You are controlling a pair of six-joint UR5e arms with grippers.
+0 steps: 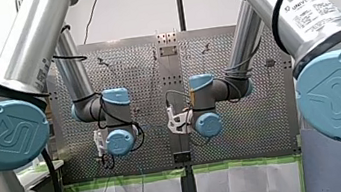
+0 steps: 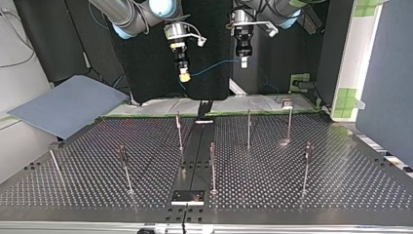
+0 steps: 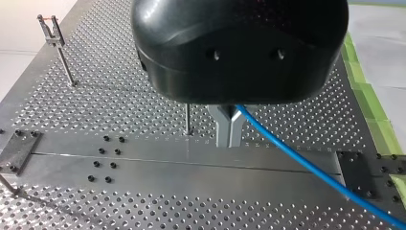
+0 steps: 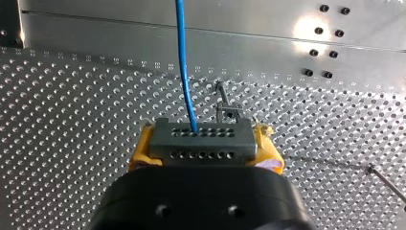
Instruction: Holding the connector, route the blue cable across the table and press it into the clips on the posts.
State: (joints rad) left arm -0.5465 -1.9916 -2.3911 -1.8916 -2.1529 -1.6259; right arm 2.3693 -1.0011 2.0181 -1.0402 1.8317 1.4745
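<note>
1. Gripping the grey connector, my right tool has its yellow pads closed on the block's two ends. The blue cable leaves the connector's face and runs straight ahead.
2. My left tool has its metal fingers drawn narrow, apparently pinched on the cable further along. The free length trails off beside it over the bench.
3. The top view shows both tools hanging well above the bench with the cable strung between them. The posts stand below, and no clip that I can see holds cable.
4. Risks, as I judge them:
   - A descent off line would lay the cable beside a clip.
   - Thin posts may bend under side load.
   - Too much tension could slip the cable through the left fingers or twist the connector in the pads.
</note>
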